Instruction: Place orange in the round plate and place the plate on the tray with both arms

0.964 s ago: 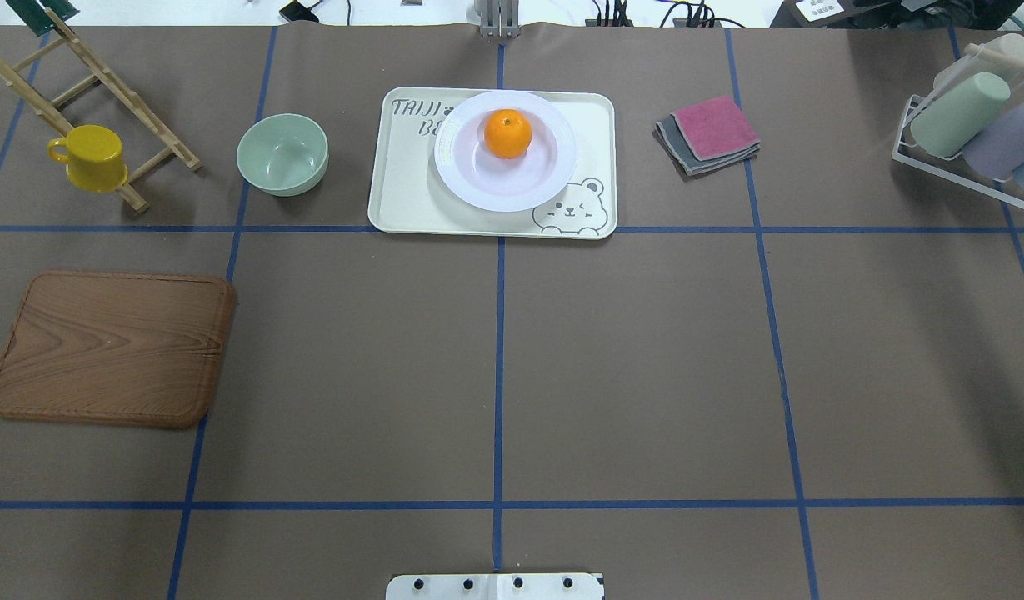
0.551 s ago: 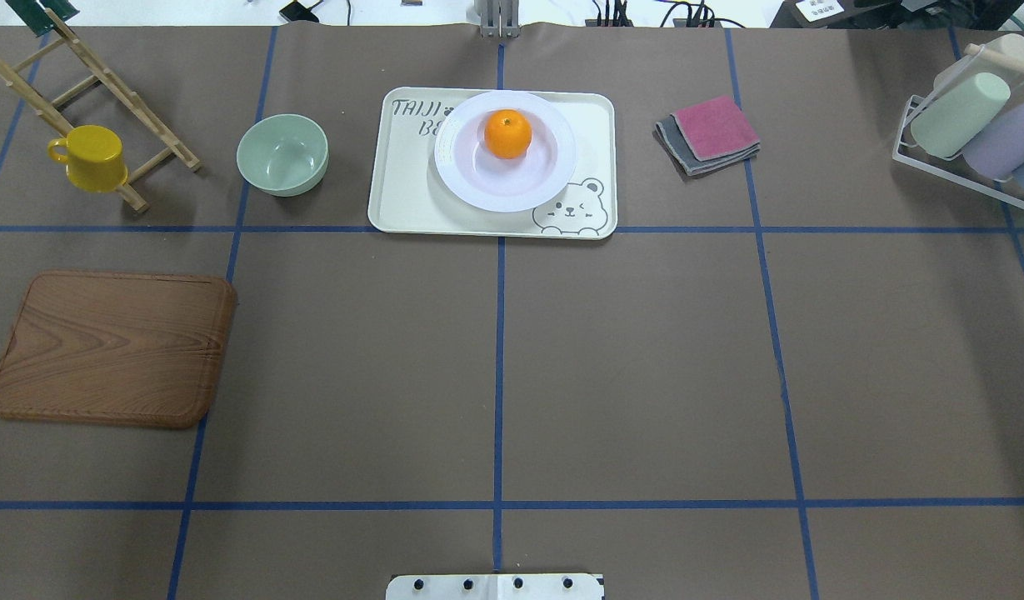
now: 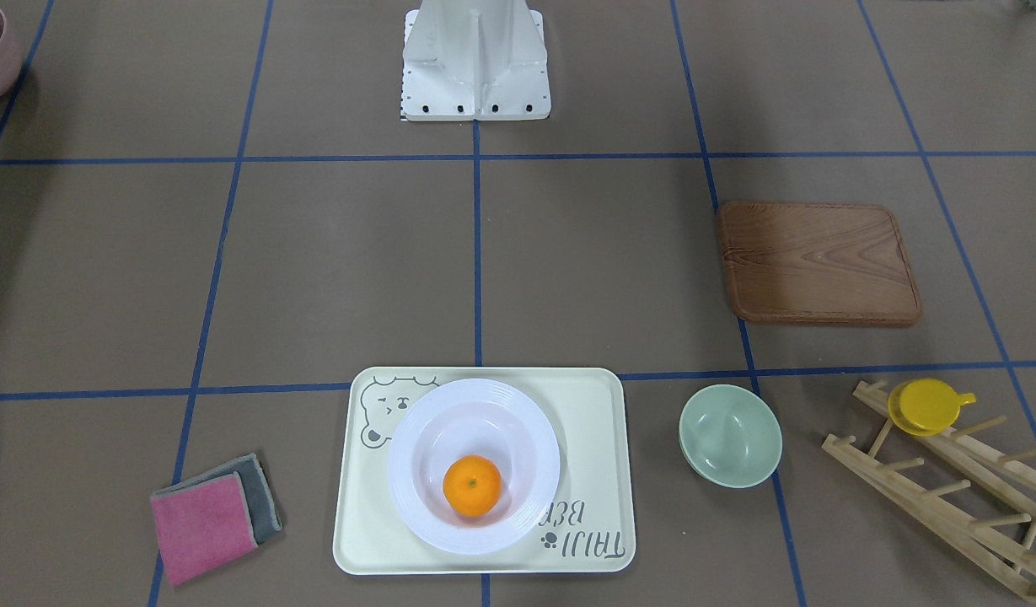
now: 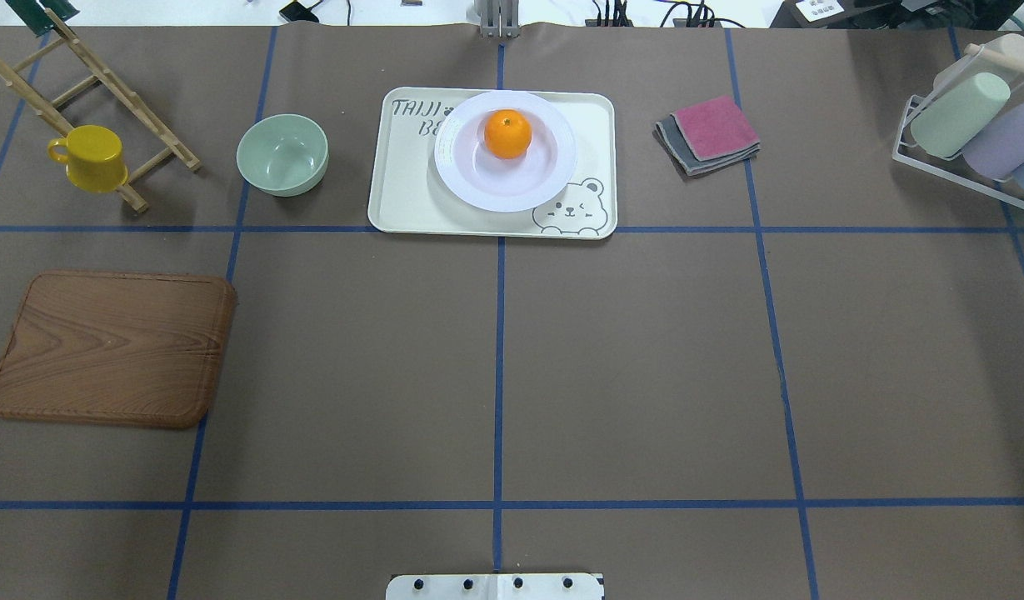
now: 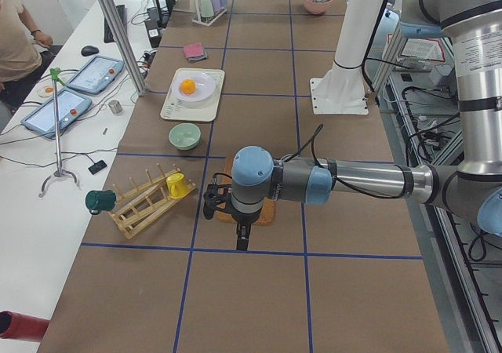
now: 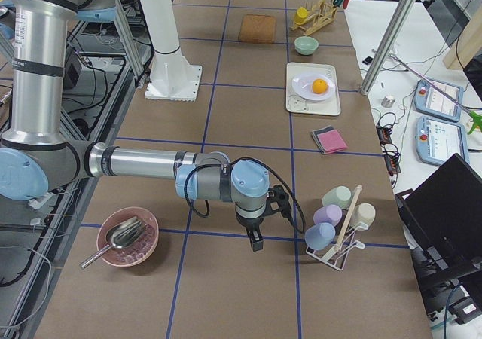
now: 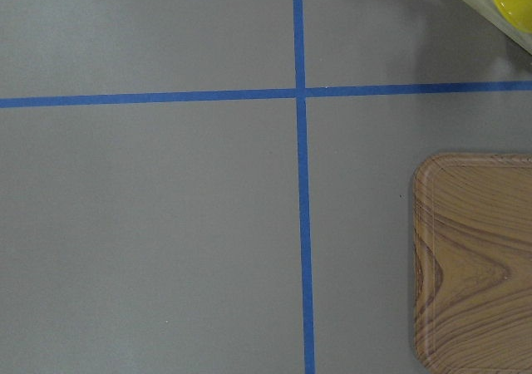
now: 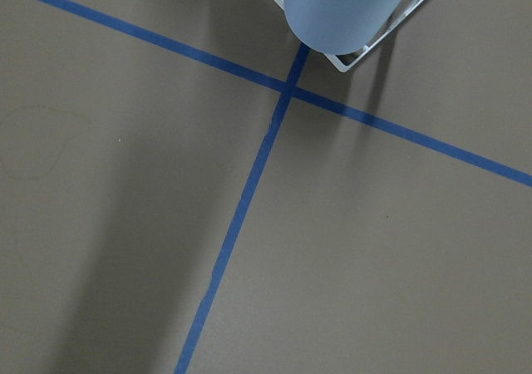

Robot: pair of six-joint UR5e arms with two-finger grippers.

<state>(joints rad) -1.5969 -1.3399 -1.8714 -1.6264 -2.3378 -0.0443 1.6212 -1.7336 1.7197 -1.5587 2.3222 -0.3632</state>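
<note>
The orange (image 4: pixel 508 133) lies in the white round plate (image 4: pixel 495 198), and the plate stands on the cream tray (image 4: pixel 403 192) at the far middle of the table. The front-facing view shows the same: orange (image 3: pixel 472 486), plate (image 3: pixel 416 438), tray (image 3: pixel 593 421). Both arms are drawn back to the table's ends, away from the tray. The left gripper (image 5: pixel 243 239) hangs over the table near the wooden board. The right gripper (image 6: pixel 256 241) hangs beside the cup rack. Only the side views show them, so I cannot tell whether they are open or shut.
A pale-green bowl (image 4: pixel 282 154) sits left of the tray, with a wooden rack (image 4: pixel 103 83) and yellow cup (image 4: pixel 91 157) beyond it. A wooden board (image 4: pixel 112 348) lies at the left. Folded cloths (image 4: pixel 711 133) and a cup rack (image 4: pixel 970 125) are at the right.
</note>
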